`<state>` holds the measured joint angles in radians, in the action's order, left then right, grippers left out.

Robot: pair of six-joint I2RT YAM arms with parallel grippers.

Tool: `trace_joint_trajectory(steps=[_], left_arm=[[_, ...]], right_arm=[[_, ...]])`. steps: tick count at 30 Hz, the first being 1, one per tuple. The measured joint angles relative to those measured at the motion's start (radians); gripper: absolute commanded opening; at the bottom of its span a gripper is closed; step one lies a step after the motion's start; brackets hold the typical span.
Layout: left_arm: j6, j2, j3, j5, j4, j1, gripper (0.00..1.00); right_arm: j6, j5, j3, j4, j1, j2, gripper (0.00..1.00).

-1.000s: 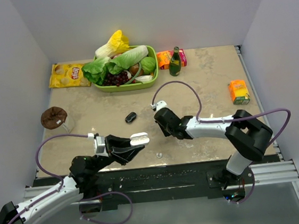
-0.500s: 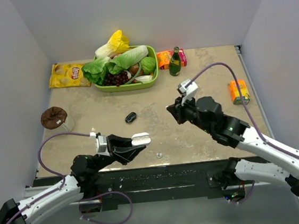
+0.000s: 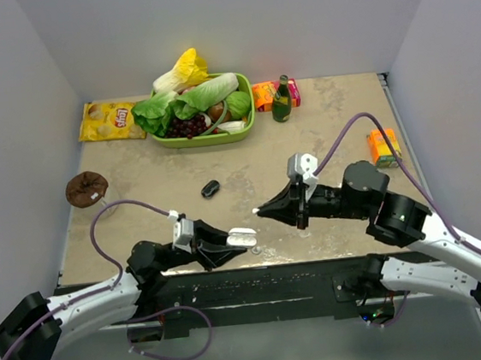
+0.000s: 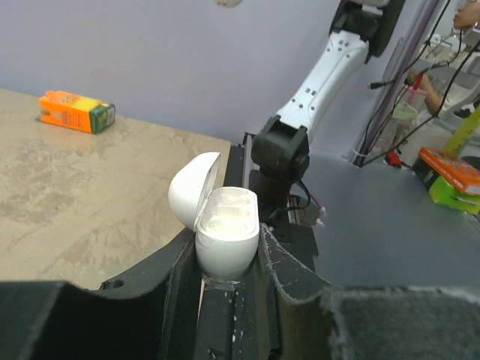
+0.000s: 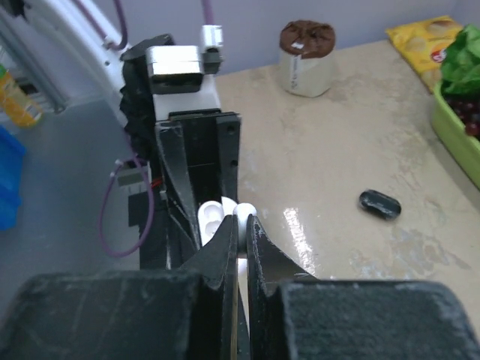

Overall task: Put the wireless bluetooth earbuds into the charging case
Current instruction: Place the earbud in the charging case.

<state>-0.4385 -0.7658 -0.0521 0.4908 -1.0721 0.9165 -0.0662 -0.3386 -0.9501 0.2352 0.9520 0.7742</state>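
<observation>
- We see the left gripper [image 4: 227,264] clamped on the lower body of the white charging case [image 4: 225,238]; its jaws stand partway in, one finger pressed to each side of the shell; the case sits upright between them.
- The case's lid is swung open on its hinge and leans to the left in the left wrist view; the wells inside look pale, and we cannot tell whether anything lies in them.
- From above, the held case hangs over the near edge of the surface, about midway along it.
- The right gripper [image 3: 258,212] points at the case from the right, its tips a little above and beyond the open top, not touching it; the jaws are pinched almost together.
- In the right wrist view a whitish sliver [image 5: 239,274] shows in the slit between those jaws; we cannot tell whether it is one of the earbuds.
- A black oval case [image 3: 210,188] lies on the surface near its middle, a little to the left, well apart from both grippers.
- Along the far edge stands a green basket [image 3: 210,139] of lettuce and grapes; a yellow chips bag [image 3: 109,121] lies toward the far left corner; a dark green bottle [image 3: 281,100] and an orange packet [image 3: 264,97] sit just right of the basket.
- A cup [image 3: 87,189] with a brown lid stands by the left edge; an orange juice box [image 3: 383,148] lies by the right edge.
</observation>
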Motion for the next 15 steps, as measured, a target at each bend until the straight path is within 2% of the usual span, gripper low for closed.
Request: trace_joint_trajectory(steps=[6, 15], left_arm=[[0.012, -0.091, -0.006, 0.082, 0.019, 0.000, 0.00], [0.015, -0.111, -0.019, 0.130, 0.026, 0.000, 0.00]], right_arm=[[0.047, -0.019, -0.016, 0.066, 0.120, 0.072, 0.00], [0.071, -0.022, -0.014, 0.110, 0.155, 0.092, 0.00]])
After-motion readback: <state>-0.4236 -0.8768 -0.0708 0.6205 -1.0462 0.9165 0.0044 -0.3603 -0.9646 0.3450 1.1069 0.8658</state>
